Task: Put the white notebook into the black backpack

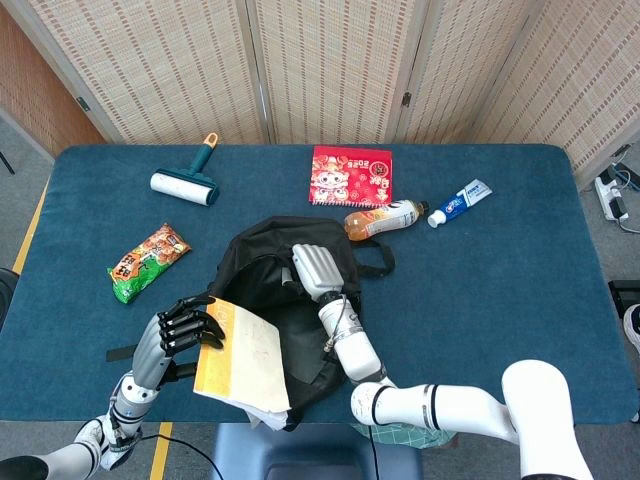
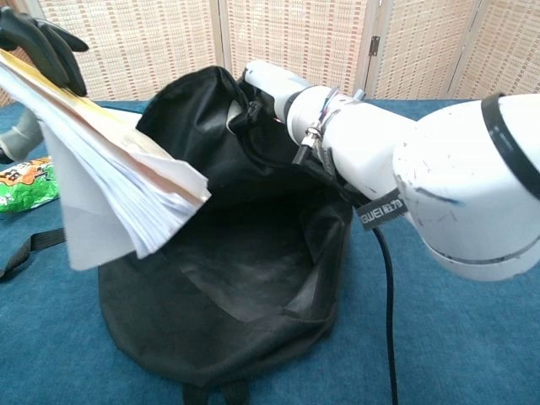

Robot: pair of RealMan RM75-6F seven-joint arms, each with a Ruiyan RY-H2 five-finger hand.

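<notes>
The black backpack lies near the table's front middle, its mouth held wide. My right hand grips the bag's upper rim and lifts it; in the chest view this hand is at the top of the raised flap. The white notebook, with a yellow-edged cover and loose white pages, is held by my left hand and hangs tilted over the left side of the opening. In the chest view the notebook fills the left, with dark fingers on its top edge.
A lint roller lies at the back left, a snack bag at the left. A red booklet, a drink bottle and a toothpaste tube sit behind the backpack. A strap trails left.
</notes>
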